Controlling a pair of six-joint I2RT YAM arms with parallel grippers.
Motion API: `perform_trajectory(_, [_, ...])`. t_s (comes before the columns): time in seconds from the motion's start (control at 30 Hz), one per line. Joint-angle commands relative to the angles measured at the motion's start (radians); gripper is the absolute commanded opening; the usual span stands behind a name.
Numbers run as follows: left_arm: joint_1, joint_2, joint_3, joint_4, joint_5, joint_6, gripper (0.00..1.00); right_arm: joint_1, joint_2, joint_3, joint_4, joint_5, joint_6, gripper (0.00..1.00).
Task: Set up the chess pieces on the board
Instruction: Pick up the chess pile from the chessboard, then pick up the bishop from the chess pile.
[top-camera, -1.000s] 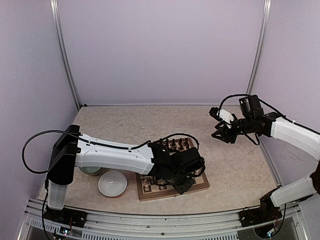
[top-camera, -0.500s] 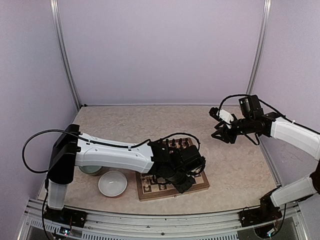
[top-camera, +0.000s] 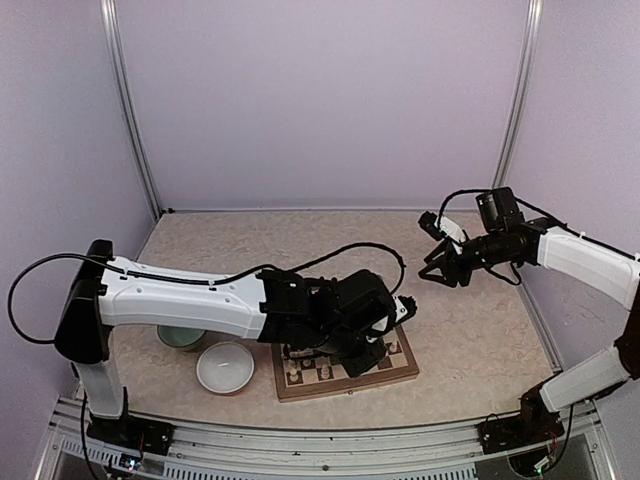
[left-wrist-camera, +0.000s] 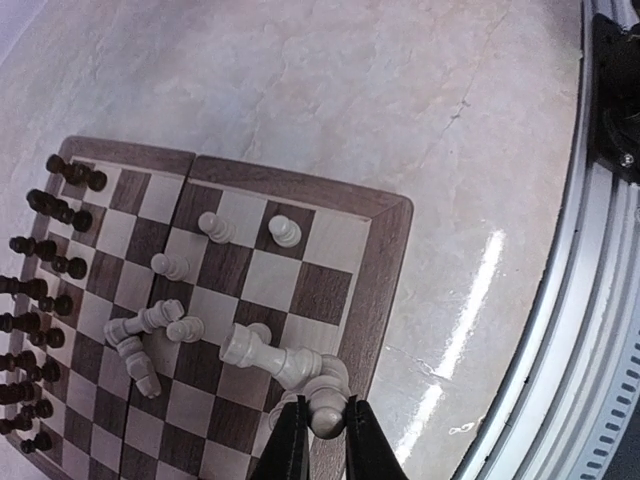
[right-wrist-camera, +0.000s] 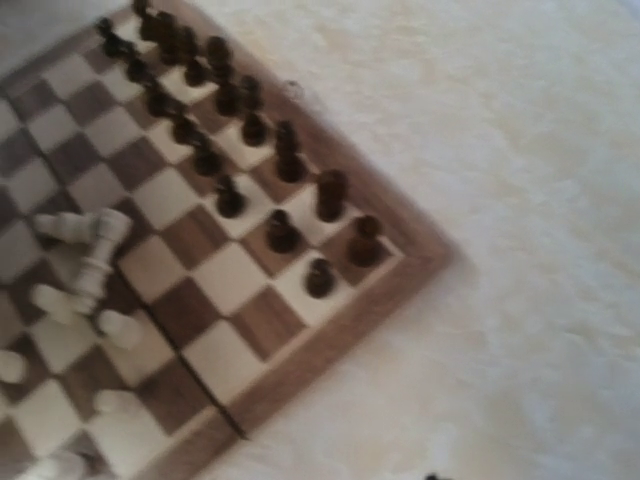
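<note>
Cream piece (left-wrist-camera: 325, 412) sat pinched in the closed left hand (left-wrist-camera: 322, 428), at the board's (left-wrist-camera: 388, 280) 5 o'clock border in the wrist view. A toppled cream neighbour (left-wrist-camera: 270, 357) lay just beside it, long axis toward 10 o'clock. Right hand (top-camera: 438, 270) hung jaws apart, well off the board at 3 o'clock.

**Q:** Entry, location type?

**A:** Robot test cell, lab sort. It's my rig.

**Q:** Grounds?

**A:** Plain lilac panels (top-camera: 320, 100) on three sides. Aluminium posts (top-camera: 128, 110) at the back corners. One marbled tabletop (top-camera: 300, 235). Slotted metal rail (top-camera: 330, 440) along the near edge, with my left arm (top-camera: 180, 300) and right arm (top-camera: 590, 260) mounted at it. Exposed black cables (top-camera: 350, 246).
</note>
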Motion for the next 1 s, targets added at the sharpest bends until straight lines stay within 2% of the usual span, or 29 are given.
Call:
perform_trajectory(0.0, [-0.025, -0.1, -0.04, 0.084, -0.035, 0.116, 0.0, -0.023, 0.067, 0.064, -0.13, -0.239, 0.05, 0.44])
perform_trajectory(0.17, [-0.054, -0.145, -0.062, 0.107, -0.055, 0.196, 0.0, -0.023, 0.153, 0.111, -0.257, -0.498, 0.015, 0.45])
perform_trajectory(0.4, [-0.072, -0.137, -0.053, 0.106, -0.05, 0.231, 0.0, 0.027, 0.238, 0.16, -0.437, -0.688, -0.126, 0.5])
perform_trajectory(0.67, [-0.08, -0.117, -0.038, 0.105, -0.063, 0.231, 0.0, 0.151, 0.269, 0.163, -0.486, -0.646, -0.179, 0.52])
perform_trajectory(0.97, [-0.082, -0.104, -0.034, 0.116, -0.067, 0.228, 0.0, 0.215, 0.292, 0.175, -0.524, -0.646, -0.226, 0.48])
